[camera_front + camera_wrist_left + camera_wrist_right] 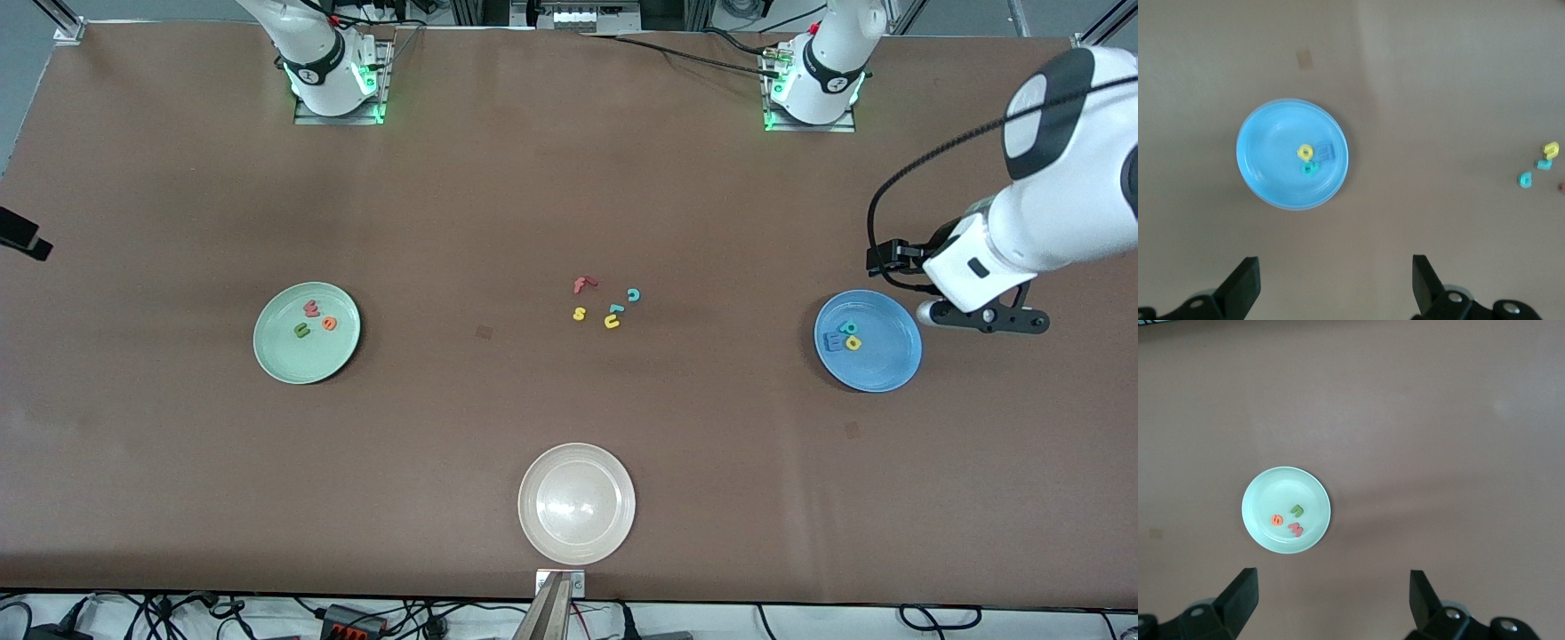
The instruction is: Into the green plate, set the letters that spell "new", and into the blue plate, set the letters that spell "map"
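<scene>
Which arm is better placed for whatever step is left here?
Neither: w, e, n lie in the green plate, and m, a, p in the blue plate. The left gripper and right gripper are open and empty.

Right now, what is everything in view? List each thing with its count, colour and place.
green plate: one, pale mint, toward the right arm's end of the table.
letters n, e, w: three in the green plate; olive n, orange e, pink-red w.
blue plate: one, sky blue, toward the left arm's end.
letters m, a, p: three in the blue plate; blue m, yellow a, teal p.
loose letters: five, mid-table; red f, teal c, yellow s, yellow u, a small teal piece.
whitish plate: one, nearest the front camera, nothing in it.
left claw: open, up in the air beside the blue plate.
right claw: open, high above the table, green plate in its view.
</scene>
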You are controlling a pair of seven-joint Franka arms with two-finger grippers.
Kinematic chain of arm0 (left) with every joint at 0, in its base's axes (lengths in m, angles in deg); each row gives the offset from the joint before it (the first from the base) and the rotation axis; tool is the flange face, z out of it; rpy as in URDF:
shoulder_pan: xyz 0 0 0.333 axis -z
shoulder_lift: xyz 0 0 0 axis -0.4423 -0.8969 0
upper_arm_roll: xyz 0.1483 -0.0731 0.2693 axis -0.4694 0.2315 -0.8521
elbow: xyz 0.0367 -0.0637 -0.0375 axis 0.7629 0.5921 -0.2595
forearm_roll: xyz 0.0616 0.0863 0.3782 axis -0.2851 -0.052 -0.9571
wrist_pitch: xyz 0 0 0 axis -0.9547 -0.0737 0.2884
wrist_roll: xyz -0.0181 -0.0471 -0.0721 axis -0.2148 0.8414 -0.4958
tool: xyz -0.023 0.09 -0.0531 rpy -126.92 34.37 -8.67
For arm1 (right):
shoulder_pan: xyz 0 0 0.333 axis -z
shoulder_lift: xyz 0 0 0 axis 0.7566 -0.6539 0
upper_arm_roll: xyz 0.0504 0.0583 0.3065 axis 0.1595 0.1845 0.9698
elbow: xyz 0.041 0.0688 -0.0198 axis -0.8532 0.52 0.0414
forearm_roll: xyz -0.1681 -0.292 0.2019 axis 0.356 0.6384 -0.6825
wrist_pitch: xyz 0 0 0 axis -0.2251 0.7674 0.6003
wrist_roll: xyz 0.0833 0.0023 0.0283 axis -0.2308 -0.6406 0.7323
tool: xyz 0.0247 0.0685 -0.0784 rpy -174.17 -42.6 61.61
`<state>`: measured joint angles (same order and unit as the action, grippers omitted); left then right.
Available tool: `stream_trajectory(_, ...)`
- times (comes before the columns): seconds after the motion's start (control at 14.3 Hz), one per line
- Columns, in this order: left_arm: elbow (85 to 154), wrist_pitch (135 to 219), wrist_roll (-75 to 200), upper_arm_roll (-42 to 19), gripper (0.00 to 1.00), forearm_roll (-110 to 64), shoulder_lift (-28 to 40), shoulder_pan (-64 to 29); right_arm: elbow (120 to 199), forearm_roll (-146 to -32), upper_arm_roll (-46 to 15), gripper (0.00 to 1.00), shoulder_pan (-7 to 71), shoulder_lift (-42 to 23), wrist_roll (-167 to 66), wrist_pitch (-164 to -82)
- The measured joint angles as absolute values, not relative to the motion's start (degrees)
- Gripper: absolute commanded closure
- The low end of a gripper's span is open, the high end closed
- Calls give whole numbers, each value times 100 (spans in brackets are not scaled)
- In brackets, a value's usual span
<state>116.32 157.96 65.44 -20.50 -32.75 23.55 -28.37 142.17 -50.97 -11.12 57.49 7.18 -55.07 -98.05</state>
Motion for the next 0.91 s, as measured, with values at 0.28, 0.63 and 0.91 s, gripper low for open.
stream_trajectory(0.28, 12533, 16362, 6380, -2259, 0, -3184, 3074, -2766, 14202, -5092, -1214, 0, 5442, 739, -5485, -9798)
stream_trajectory(0.63, 12574, 16180, 6348, -2314, 0, -3180, 3125, -2752, 14356, -5089, -1281, 0, 5379, 781, -5485, -9861)
stream_trajectory(0.91, 12560, 16144, 6341, -2315, 0, -3179, 3146, -2729, 15053, -5089, -1289, 0, 5379, 1206, -5487, -10158)
